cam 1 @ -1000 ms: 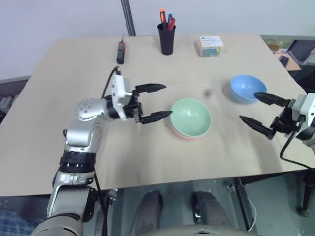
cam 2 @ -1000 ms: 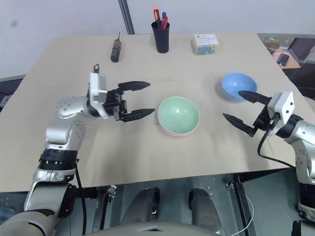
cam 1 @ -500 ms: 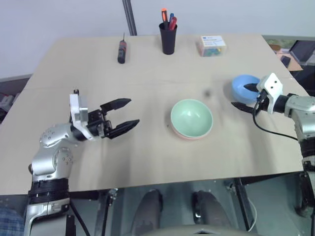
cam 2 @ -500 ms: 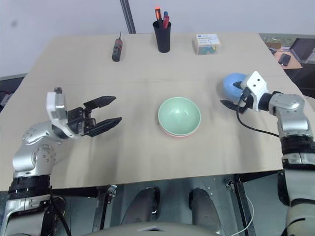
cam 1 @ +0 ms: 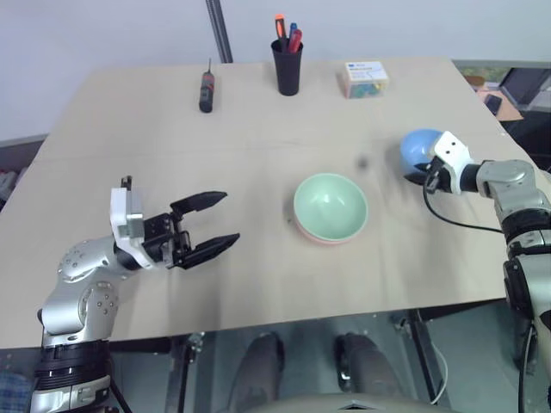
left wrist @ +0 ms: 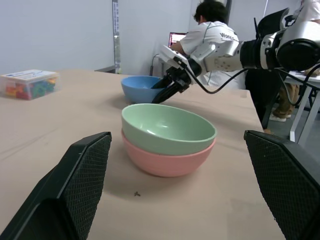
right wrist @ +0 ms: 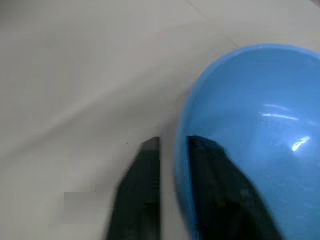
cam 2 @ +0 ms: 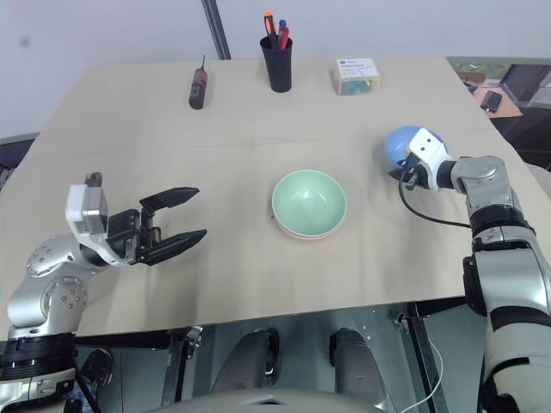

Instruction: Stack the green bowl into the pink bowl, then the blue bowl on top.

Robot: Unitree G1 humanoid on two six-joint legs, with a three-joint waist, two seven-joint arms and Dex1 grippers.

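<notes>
Since a second ago the right hand (right wrist: 172,165) has reached the small sky-blue plastic bowl (cam 2: 401,147) at 3 o'clock on the pale surface (cam 2: 241,112) and pinched its near rim, one finger inside, one outside, likely ready to lift. The left hand (cam 1: 207,221) has drawn back to 9 o'clock, jaws apart and empty, clearing the mint-green plastic bowl (cam 1: 331,206) nested in the salmon-pink plastic bowl (left wrist: 167,161) at centre

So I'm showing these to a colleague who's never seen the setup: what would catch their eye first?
Probably the green bowl nested in the pink bowl mid-table. Next, at the table's right edge, the right gripper shut on the blue bowl, one finger inside the rim and one outside. The left gripper hangs open over the table's left side.
</notes>
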